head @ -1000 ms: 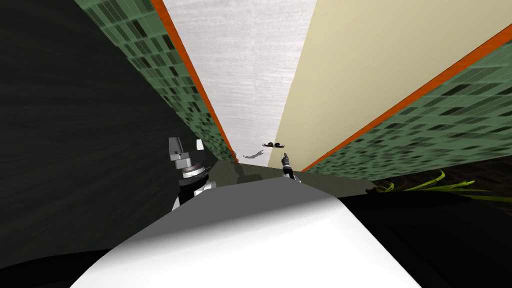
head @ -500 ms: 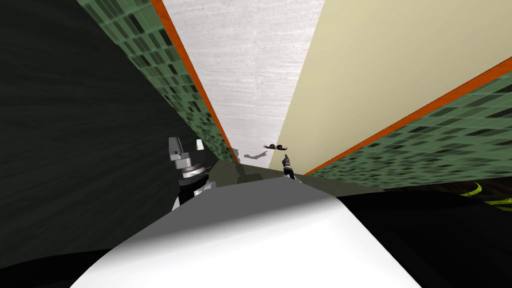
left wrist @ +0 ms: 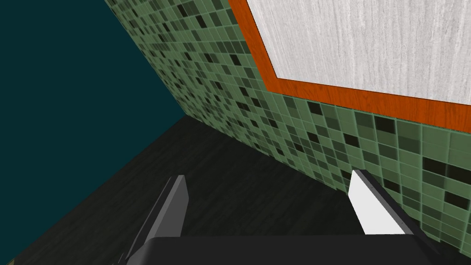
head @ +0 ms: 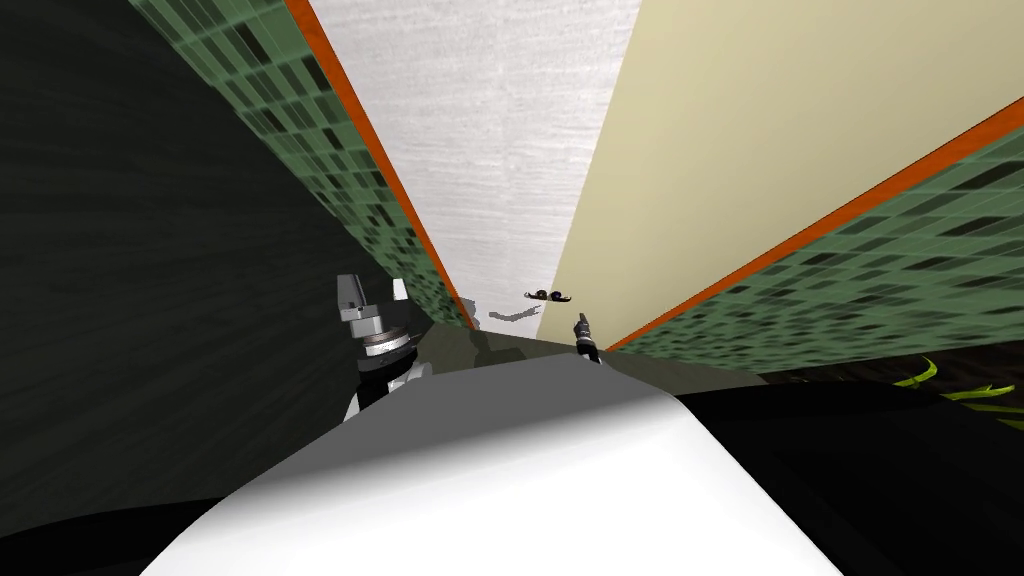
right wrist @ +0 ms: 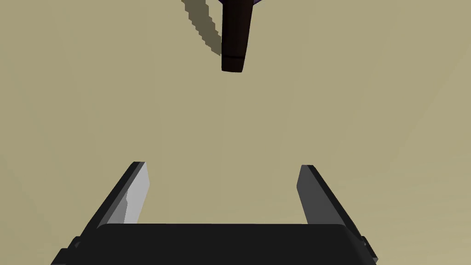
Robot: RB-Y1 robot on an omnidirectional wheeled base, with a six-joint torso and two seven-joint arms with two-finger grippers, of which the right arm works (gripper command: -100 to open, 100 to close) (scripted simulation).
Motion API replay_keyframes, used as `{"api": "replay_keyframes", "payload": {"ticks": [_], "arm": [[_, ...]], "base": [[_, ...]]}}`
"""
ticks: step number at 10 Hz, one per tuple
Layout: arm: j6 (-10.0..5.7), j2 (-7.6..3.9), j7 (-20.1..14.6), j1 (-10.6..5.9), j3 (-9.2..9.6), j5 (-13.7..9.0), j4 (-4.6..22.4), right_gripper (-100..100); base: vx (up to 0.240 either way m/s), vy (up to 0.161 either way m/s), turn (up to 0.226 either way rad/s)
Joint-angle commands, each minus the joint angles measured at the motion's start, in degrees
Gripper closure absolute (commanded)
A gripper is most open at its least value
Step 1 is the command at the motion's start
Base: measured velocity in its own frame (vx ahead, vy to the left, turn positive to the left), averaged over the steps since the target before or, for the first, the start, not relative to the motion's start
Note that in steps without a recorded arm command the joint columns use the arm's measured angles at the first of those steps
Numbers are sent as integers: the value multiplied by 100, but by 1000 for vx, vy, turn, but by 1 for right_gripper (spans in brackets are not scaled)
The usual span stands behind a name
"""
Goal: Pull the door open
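The left gripper (head: 372,287) hangs at the robot's left side, its two blade fingers spread with nothing between them. Further right, two dark lever handles jut from a pair of flat doors, one white and one cream-coloured. The right gripper (right wrist: 223,165) faces the cream door, its two fingers apart. That door's handle lies beyond their tips, not between them.

One dark lever handle (right wrist: 232,37) sat on the flat cream door (head: 760,130), just beyond the right gripper (right wrist: 223,166); the green tiled wall (left wrist: 276,129) lay to their left.
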Motion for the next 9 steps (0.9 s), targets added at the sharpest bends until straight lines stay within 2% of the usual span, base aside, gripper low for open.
{"api": "replay_keyframes", "payload": {"ticks": [1,3,4,6,7,8,9], "arm": [[38,-40,2,163,-70,-37,-100,-100],[14,-141,-35,246,-161,-87,-22,-100],[4,-149,-47,242,-167,-91,-9,-100],[-17,-93,-65,156,-110,-64,-24,-100],[-29,-23,-70,66,-41,-29,-56,-100],[-39,71,-72,-48,49,17,-102,-100],[-39,71,-72,-48,49,17,-102,-100]], "base": [[66,-33,-14],[102,-76,-9],[155,-89,42],[175,-88,93],[208,-54,169],[251,17,231],[156,40,80]]}}
